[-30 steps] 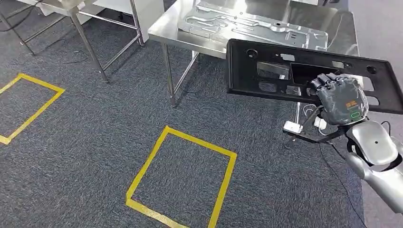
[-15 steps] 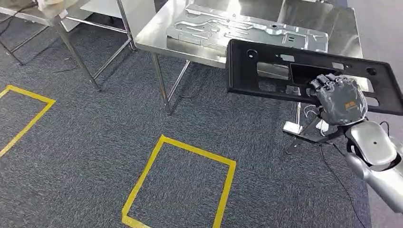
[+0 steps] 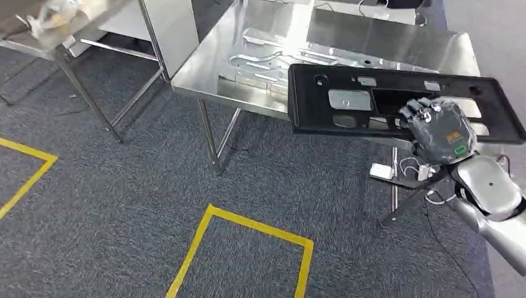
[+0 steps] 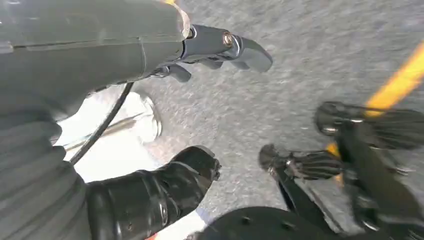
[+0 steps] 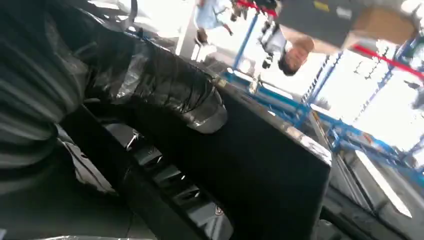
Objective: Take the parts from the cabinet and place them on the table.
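Observation:
My right hand grips a long black panel with several cut-outs by its near edge and holds it roughly level. The panel's far side overlaps the front edge of a steel table. A silver stamped metal part lies flat on that table, partly behind the panel. In the right wrist view the thumb wraps over the black panel. My left hand hangs over the carpet, fingers apart and holding nothing.
The table's legs stand at its near left corner. A white power strip with cables lies on the floor under the table. Another steel table is at the far left. Yellow tape squares mark the carpet.
The camera has moved closer to the steel table, so the whole scene has slid down and left. The black panel, still in my right hand, now reaches over the table's front edge.

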